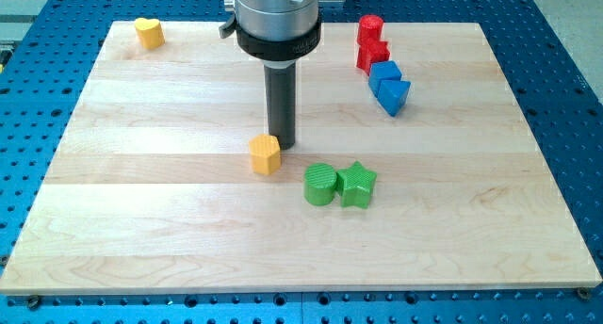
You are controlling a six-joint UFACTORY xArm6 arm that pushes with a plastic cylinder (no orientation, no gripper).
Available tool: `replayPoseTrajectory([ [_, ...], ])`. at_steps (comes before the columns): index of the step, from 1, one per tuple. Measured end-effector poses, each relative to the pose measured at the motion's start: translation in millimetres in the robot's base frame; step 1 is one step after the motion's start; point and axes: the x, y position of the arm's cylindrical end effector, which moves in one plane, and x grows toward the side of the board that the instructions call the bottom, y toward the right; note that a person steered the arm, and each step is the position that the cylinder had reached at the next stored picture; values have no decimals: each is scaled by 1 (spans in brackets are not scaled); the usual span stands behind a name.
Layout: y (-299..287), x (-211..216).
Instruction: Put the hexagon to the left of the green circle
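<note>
An orange-yellow hexagon block [266, 154] sits near the middle of the wooden board. My tip [284, 142] rests just to its upper right, touching or nearly touching it. The green circle [320, 185] lies to the hexagon's lower right, a short gap away. A green star [357, 184] touches the circle on its right side.
A yellow heart [148, 32] sits at the board's top left. A red cylinder [370, 29] and a red block [372, 54] stand at the top right, with a blue block [383, 75] and a blue triangle [394, 96] just below them. The board [141, 220] lies on a blue perforated table.
</note>
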Motion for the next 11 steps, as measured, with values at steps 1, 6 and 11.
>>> replayPoseTrajectory([
  [1,-3,-29],
  [6,-27,24],
  [11,-6,26],
])
